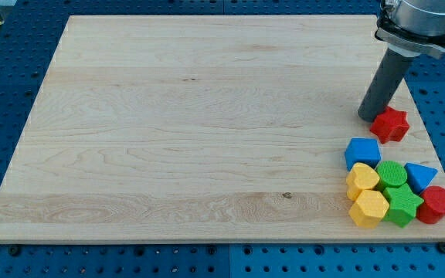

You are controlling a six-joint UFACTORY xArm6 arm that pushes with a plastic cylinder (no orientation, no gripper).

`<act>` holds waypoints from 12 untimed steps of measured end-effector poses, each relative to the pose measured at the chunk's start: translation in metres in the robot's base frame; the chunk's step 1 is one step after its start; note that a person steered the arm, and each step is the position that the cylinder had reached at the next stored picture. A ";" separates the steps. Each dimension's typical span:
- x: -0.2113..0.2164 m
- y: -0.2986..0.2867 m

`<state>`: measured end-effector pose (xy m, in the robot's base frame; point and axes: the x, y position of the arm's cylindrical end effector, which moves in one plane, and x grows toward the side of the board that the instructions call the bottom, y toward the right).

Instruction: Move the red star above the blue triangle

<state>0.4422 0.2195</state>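
Blue cube (362,153), yellow (362,180), green (393,174) blocks (clustered).

Lab: blue perforated bench (6,77), wooden board (191,123).

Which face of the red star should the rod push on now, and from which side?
There is no gripping here, only pushing. My tip sits at the red star on its upper-left edge. The blue triangle lies below it, slightly to the view's right. A short nudge from the view's left, against the star's left points, would probably centre it above the triangle.
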 end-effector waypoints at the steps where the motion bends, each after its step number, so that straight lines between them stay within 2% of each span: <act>1: 0.000 0.003; 3: 0.001 0.024; 5: 0.025 0.043; 7: 0.002 0.079; 9: 0.039 0.074; 12: 0.055 0.042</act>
